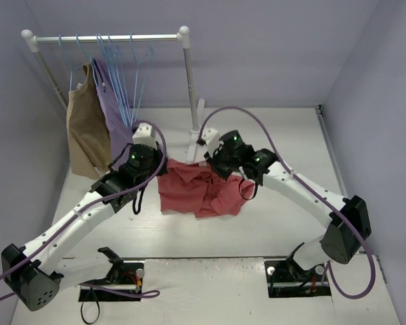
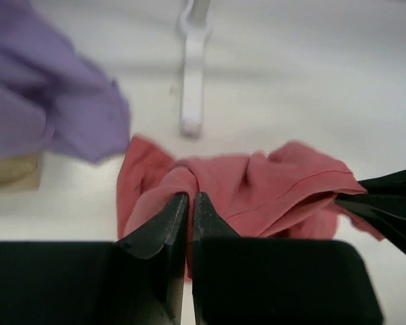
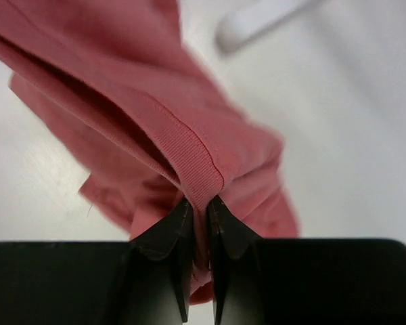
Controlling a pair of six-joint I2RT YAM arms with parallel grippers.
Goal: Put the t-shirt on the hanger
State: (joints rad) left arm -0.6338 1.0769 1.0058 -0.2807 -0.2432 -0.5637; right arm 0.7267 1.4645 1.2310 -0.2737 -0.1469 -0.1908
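Note:
The salmon-red t-shirt (image 1: 201, 195) hangs bunched over the white table between my two arms, its upper edge pulled taut from one gripper to the other. My left gripper (image 1: 162, 166) is shut on a fold at the shirt's left end (image 2: 257, 193), its jaws (image 2: 190, 198) pinching cloth. My right gripper (image 1: 214, 166) pinches the ribbed collar band (image 3: 196, 159) between near-closed jaws (image 3: 199, 203). Several light-blue hangers (image 1: 125, 81) hang on the rail at the back left, apart from the shirt.
A white clothes rack (image 1: 188, 74) stands at the back left, its foot (image 1: 195, 139) just behind the shirt. A tan garment (image 1: 84, 132) and a lilac-purple garment (image 1: 118, 125) hang from it; the purple one (image 2: 47, 115) hangs close to my left gripper.

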